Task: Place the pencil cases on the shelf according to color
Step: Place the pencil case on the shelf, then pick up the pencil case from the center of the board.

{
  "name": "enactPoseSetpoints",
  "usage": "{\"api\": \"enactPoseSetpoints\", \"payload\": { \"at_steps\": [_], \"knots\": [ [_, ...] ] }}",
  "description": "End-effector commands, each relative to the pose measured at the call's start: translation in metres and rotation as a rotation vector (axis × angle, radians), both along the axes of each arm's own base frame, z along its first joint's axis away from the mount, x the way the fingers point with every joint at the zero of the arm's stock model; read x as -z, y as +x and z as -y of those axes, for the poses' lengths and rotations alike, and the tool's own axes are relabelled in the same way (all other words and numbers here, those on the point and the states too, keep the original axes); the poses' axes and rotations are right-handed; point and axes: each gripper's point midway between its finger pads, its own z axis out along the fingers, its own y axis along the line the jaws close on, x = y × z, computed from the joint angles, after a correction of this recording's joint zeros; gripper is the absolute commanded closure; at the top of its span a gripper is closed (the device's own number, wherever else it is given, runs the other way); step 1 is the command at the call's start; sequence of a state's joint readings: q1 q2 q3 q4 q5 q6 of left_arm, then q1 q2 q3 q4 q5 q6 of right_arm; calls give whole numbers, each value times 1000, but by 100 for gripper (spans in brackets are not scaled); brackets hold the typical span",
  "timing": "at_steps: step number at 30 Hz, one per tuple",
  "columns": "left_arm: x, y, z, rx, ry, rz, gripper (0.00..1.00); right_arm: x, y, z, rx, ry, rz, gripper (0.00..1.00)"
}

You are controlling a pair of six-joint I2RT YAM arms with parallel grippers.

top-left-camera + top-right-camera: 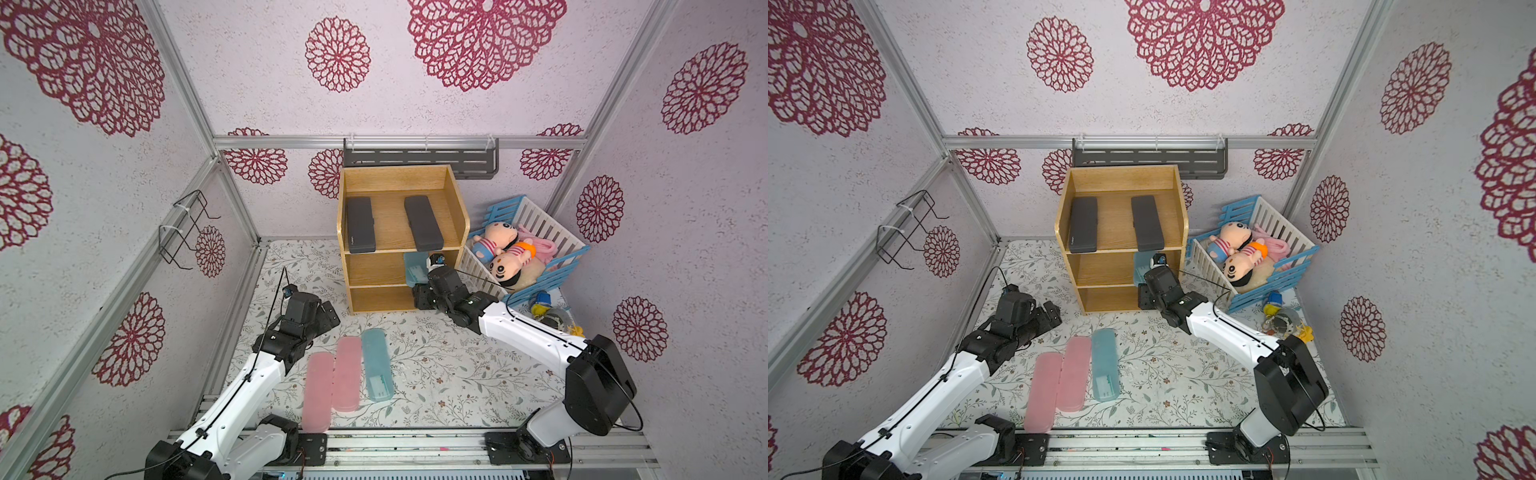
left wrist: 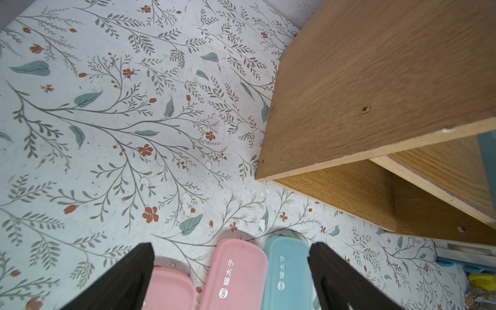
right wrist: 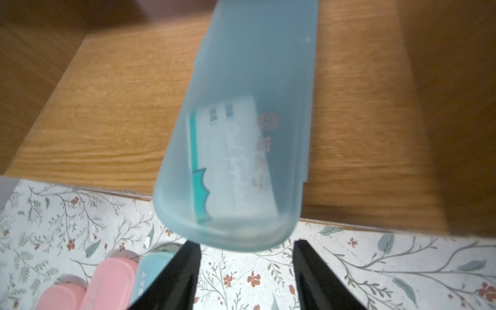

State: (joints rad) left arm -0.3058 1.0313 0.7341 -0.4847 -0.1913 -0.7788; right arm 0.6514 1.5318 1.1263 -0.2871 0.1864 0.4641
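The light-wood shelf point(image 1: 390, 226) stands at the back of the mat. Two black pencil cases point(image 1: 360, 224) point(image 1: 423, 222) lie on its top tier. A teal case point(image 3: 241, 134) lies on the middle tier at the right, its rounded end sticking out past the board's edge. My right gripper point(image 3: 247, 255) is open just in front of that end, with only mat between its fingers. Two pink cases point(image 1: 318, 390) point(image 1: 349, 374) and a teal one point(image 1: 376, 365) lie side by side on the mat. My left gripper point(image 2: 231, 245) hangs open above their far ends, holding nothing.
A blue-and-white slatted crate point(image 1: 552, 266) full of plush dolls stands right of the shelf, with small toys point(image 1: 548, 311) in front of it. A grey slotted rack point(image 1: 419, 158) hangs on the back wall. A black wire holder point(image 1: 187, 228) is fixed to the left wall.
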Motion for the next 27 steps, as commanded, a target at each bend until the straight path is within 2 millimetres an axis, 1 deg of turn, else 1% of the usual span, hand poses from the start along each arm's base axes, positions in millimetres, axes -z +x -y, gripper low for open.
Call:
{"api": "enactPoseSetpoints", "payload": {
  "at_steps": [1,3,6,8,10,13,16,19,23,27],
  "knots": [
    [-6,-2,-2,-3,9,9,3,-26,-18,0,-37,54,59,23],
    [-9,-3,-4,-7,17,7,3,-20,-34,0,-61,63,38,15],
    [-6,-6,-7,-19,26,-1,3,-4,-61,-7,-103,62,-9,8],
    [-3,-8,-8,-23,21,-8,3,11,-80,-16,-137,56,-46,6],
    [1,-10,-7,-27,10,-15,3,27,-101,-30,-181,39,-77,3],
    [4,-9,-4,-21,-1,-22,3,53,-125,-46,-192,31,-129,1],
    [7,-8,-4,-30,-6,-29,3,71,-145,-63,-212,28,-169,1],
    [12,-8,-3,-40,-22,-42,3,82,-159,-76,-218,-5,-179,1],
    [20,-8,1,-37,-39,-65,3,93,-173,-91,-237,-32,-185,1],
    [23,-9,1,-34,-36,-82,3,100,-180,-105,-258,-59,-190,1]
  ]
}}
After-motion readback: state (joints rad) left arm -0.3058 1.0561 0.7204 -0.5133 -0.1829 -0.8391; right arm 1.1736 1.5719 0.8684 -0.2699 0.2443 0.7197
